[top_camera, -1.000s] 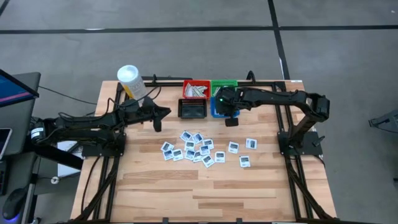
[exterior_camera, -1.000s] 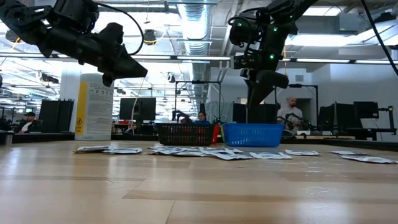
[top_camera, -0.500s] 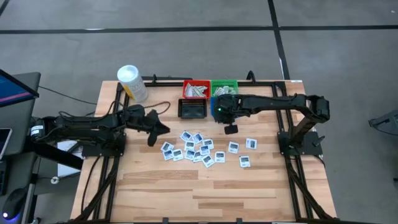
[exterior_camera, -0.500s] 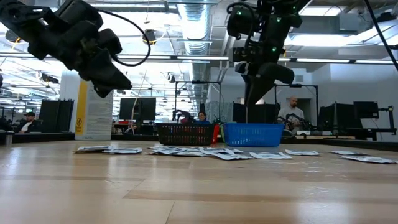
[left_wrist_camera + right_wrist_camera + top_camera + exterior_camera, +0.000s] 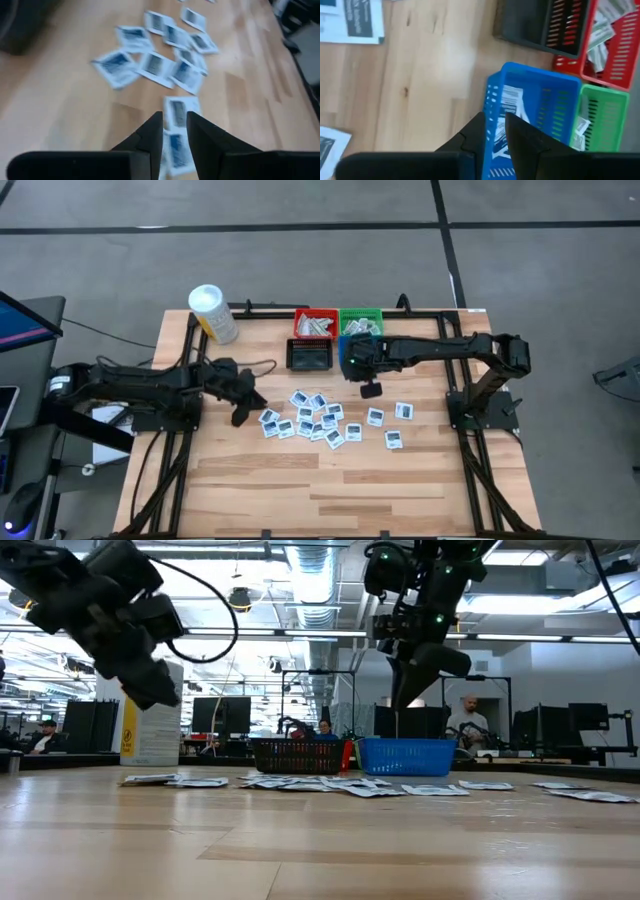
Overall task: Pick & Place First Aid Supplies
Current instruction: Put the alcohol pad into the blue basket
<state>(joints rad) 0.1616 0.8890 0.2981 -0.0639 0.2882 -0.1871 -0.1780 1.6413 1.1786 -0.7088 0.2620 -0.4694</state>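
Across the middle of the high frame, small square white packets with blue print (image 5: 316,418) lie scattered on the wooden bench (image 5: 300,480). Left jaws (image 5: 238,416), slightly parted and empty, hover just left of them. Right jaws (image 5: 370,389), narrowly parted, empty, hang beside the blue plastic bin (image 5: 535,115).

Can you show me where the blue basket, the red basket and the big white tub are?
blue basket (image 5: 540,107): right wrist view, on its floor.
red basket (image 5: 615,52): right wrist view, on its slotted wall.
white tub (image 5: 210,310): high view, on its top.
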